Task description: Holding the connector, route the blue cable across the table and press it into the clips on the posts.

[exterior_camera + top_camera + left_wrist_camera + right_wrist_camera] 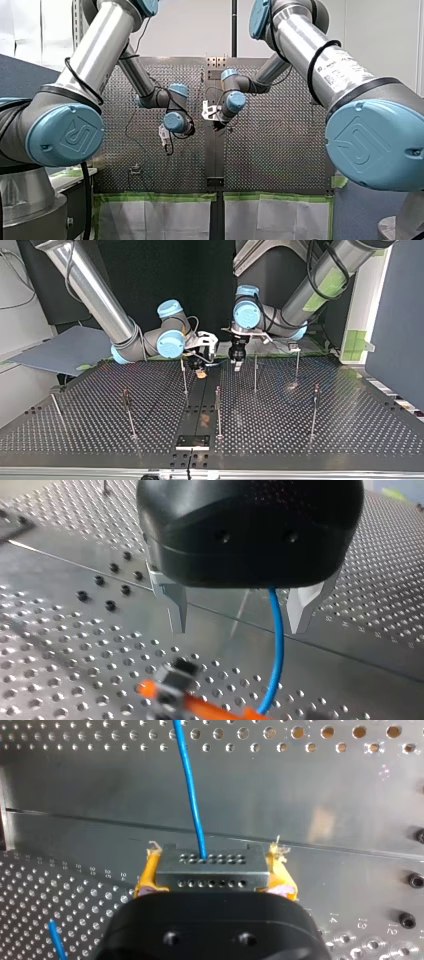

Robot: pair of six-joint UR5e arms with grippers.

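Two roles: my right claw (215,870) clamps the connector (220,862) as anchor; my left claw (237,625), fingers (176,605) apart, straddles the blue cable (277,645), prob. as guide.

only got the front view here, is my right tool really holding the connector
Observer: Yes. The right wrist view shows your right tool shut on the connector, with yellow pads against both its sides.
Operator: ok and is the left one gripping anything
Observer: No. In the left wrist view the left tool is open, and the blue cable passes between its fingers unclamped.
Operator: anything clipped in so far
Observer: Not that I can see. In the top view the posts show no cable on them.
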